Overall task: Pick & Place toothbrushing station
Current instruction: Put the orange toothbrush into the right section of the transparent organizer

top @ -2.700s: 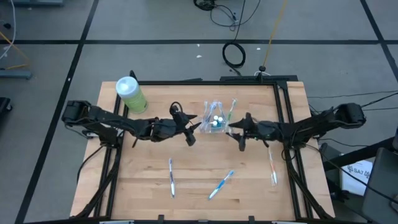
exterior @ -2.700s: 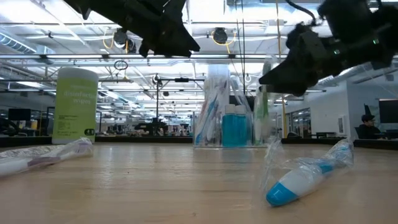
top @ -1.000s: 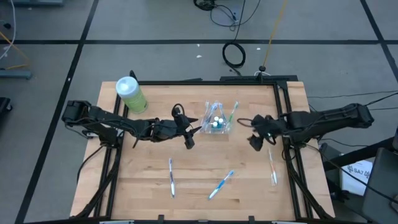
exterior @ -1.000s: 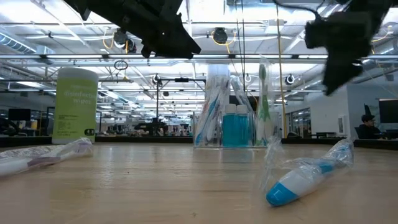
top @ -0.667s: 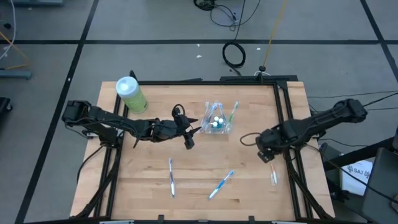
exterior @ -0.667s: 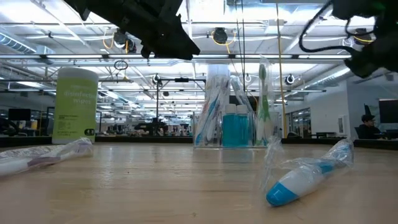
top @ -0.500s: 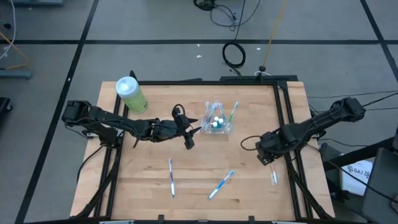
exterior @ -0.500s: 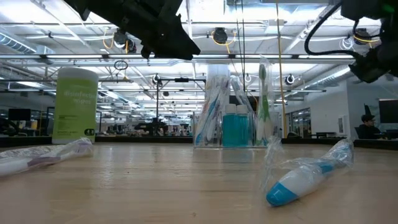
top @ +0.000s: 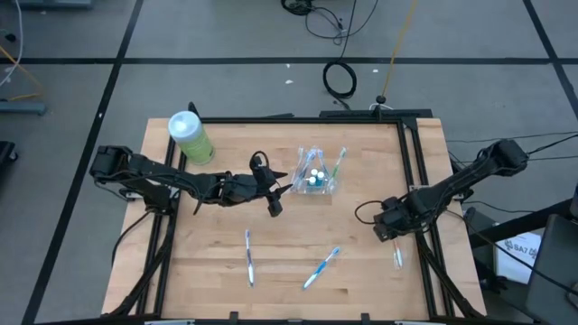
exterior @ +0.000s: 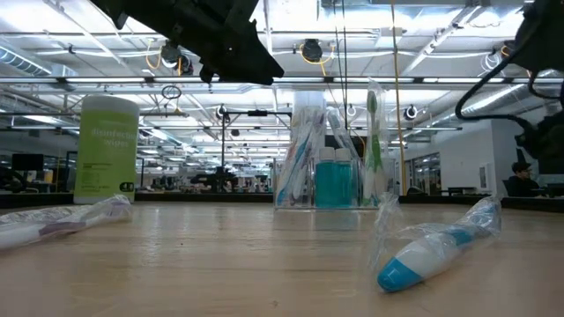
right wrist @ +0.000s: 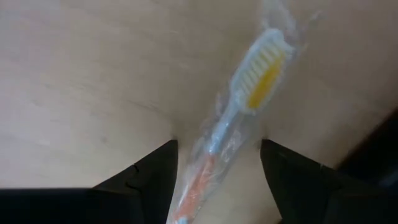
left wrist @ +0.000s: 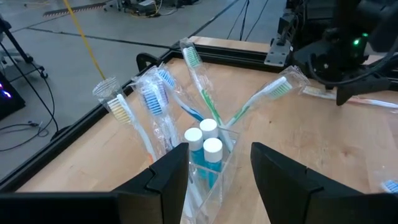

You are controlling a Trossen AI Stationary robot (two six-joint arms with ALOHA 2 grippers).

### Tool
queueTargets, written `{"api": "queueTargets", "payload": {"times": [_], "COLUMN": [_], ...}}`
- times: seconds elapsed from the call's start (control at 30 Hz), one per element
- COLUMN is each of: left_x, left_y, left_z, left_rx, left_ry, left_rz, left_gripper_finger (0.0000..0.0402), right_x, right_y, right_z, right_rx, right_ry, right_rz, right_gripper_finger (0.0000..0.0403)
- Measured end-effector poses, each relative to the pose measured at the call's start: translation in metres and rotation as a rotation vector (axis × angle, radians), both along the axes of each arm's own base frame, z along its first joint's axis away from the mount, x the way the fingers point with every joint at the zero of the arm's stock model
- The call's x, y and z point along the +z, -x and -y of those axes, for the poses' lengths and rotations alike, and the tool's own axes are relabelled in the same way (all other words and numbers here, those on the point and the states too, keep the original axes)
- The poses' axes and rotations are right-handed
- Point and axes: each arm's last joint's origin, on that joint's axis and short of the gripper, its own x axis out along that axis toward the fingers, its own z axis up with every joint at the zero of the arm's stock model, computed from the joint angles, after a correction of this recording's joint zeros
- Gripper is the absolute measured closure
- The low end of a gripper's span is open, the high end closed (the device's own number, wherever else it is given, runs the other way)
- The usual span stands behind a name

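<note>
A small clear cup (top: 313, 177) stands upright on the table's far middle. It holds several wrapped toothbrushes and three teal white-capped tubes (left wrist: 207, 149). My left gripper (top: 287, 187) is open at the cup's left side, its fingers higher than the cup. My right gripper (top: 390, 231) is open, pointing down over a wrapped white toothbrush with yellow bristles (right wrist: 249, 93) that lies flat near the table's right edge. Its fingers stand on either side of the handle (right wrist: 219, 146).
A green white-lidded canister (top: 191, 137) stands at the far left. Two more wrapped toothbrushes lie near the front edge, one pale (top: 249, 256) and one blue (top: 321, 267). A black frame rail (top: 420, 181) runs along the table's right side.
My right gripper has gone from beside the cup toward the table's near right, has tipped to point down, and has come low over the wrapped toothbrush by the right rail. My left gripper, the cup and the toothbrushes have kept still.
</note>
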Motion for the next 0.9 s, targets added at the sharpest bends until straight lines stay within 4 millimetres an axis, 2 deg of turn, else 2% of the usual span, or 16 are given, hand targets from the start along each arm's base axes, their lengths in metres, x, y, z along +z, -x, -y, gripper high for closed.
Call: {"api": "queueTargets", "payload": {"times": [0.2,0.37,0.7,0.9], "left_x": [0.000,0.000,0.000,0.000], "left_y": [0.000,0.000,0.000,0.000], "left_z": [0.000,0.000,0.000,0.000], "left_rx": [0.000,0.000,-0.001,-0.001], "left_ry": [0.000,-0.001,-0.002,-0.002], "left_rz": [-0.001,-0.006,-0.006,-0.007], "left_gripper_finger": [0.0224,0.0224,0.0224,0.0224], "right_x": [-0.016,-0.017,-0.017,-0.016], "right_y": [0.009,0.012,0.011,0.010], "right_z": [0.004,0.005,0.005,0.005], "right_rx": [-0.001,0.027,0.058,0.062], "right_ry": [0.001,0.013,0.007,-0.006], "right_rz": [-0.022,-0.037,-0.023,0.003], "right_gripper_finger": [0.0201,0.0230,0.0321,0.0362]}}
